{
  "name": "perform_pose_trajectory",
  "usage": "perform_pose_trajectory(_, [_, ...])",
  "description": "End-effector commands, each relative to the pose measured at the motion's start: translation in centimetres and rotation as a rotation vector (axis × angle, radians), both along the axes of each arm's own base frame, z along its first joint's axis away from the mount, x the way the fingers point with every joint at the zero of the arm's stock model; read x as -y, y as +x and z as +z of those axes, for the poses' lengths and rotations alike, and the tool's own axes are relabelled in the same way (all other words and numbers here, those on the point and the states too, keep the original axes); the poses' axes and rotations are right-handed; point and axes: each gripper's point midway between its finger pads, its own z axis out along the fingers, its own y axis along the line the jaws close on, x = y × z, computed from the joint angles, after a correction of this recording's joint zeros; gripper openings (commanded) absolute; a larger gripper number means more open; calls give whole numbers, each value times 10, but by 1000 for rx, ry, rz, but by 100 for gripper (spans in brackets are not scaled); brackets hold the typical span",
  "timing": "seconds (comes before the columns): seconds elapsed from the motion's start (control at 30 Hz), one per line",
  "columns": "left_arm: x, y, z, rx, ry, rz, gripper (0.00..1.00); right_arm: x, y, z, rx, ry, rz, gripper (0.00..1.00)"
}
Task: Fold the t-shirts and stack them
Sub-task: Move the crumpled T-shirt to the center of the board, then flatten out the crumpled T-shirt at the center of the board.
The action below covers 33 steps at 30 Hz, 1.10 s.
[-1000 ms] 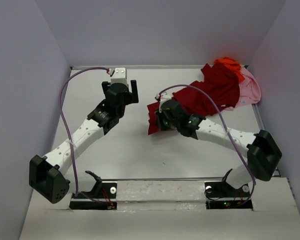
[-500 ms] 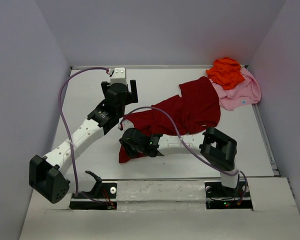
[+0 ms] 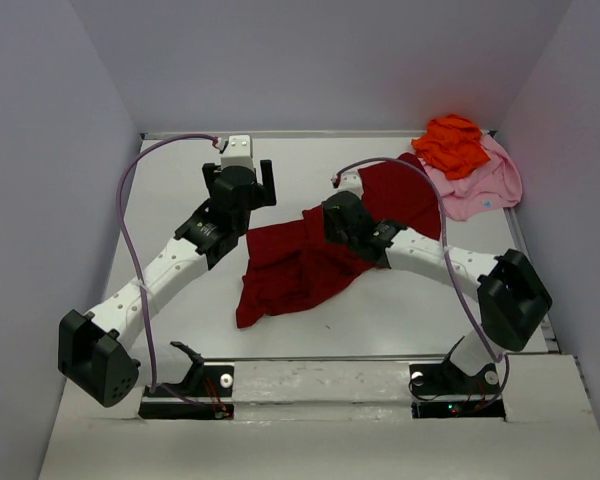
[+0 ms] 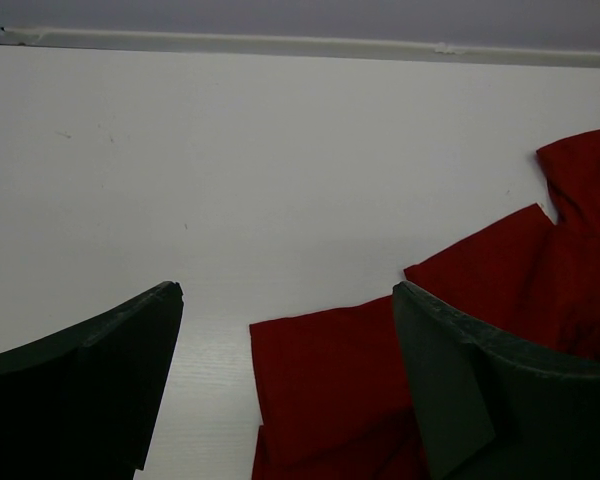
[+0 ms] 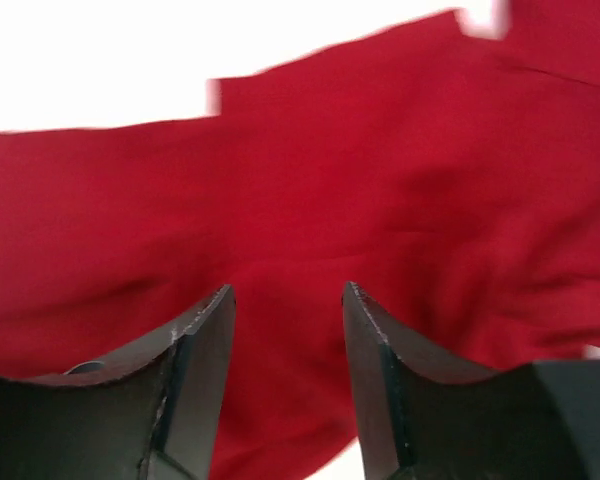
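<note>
In the top external view, the dark red shirt [image 3: 298, 268] is seen spread out and crumpled across the middle of the table [image 3: 170, 190], stretched from near the middle of the near edge toward the far right corner, where its far end lies just beside the light pink shirt [image 3: 483, 188]. The bright orange shirt [image 3: 452, 144] is bunched on top of the pink one in that corner. The right gripper [image 3: 328, 218] is held over the middle of the red shirt, and the left gripper [image 3: 240, 178] is held over bare table toward the far edge, left of the red cloth. In the left wrist view, the left gripper's fingers [image 4: 90, 380] are spread wide with nothing held between them, and a flat edge of the red shirt lies on the white table just beyond their tips. In the right wrist view, the right gripper's fingers [image 5: 195, 370] are parted and released above the wrinkled red cloth, none of which is pinched between them.
</note>
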Motion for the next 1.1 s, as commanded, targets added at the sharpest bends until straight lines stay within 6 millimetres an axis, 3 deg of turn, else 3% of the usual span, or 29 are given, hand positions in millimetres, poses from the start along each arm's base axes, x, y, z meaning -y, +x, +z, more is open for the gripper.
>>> perform_pose_trajectory(0.0, [4,2,17,38,-33,-2,95,59,17,-29,-18,-131,-181,52])
perform_pose_trajectory(0.1, [4,3,15,31,-28,-2,95,73,26,-39,-27,-187,-238,52])
perform_pose_trajectory(0.2, [6,3,13,26,-27,-6,96,89,34,-64,-67,-287,-292,52])
perform_pose_trajectory(0.5, [8,2,12,24,-26,-14,96,105,35,-91,-131,-321,-320,54])
perform_pose_trajectory(0.57, [8,2,13,25,-29,-15,95,106,35,-99,-151,-319,-319,45])
perform_pose_trajectory(0.6, [9,2,13,25,-29,-16,96,102,34,-106,-171,-313,-306,27])
perform_pose_trajectory(0.67, [8,2,13,25,-29,-13,96,95,34,-112,-193,-293,-286,13])
perform_pose_trajectory(0.7, [8,2,14,28,-30,-15,95,91,36,-116,-197,-284,-280,0])
perform_pose_trajectory(0.83, [7,1,13,28,-28,-11,95,80,44,-124,-208,-274,-255,0])
perform_pose_trajectory(0.97, [7,2,13,27,-23,-9,96,62,61,-103,-175,-231,-226,0])
perform_pose_trajectory(1.07, [5,3,13,29,-16,0,96,52,63,-62,-125,-143,-190,0])
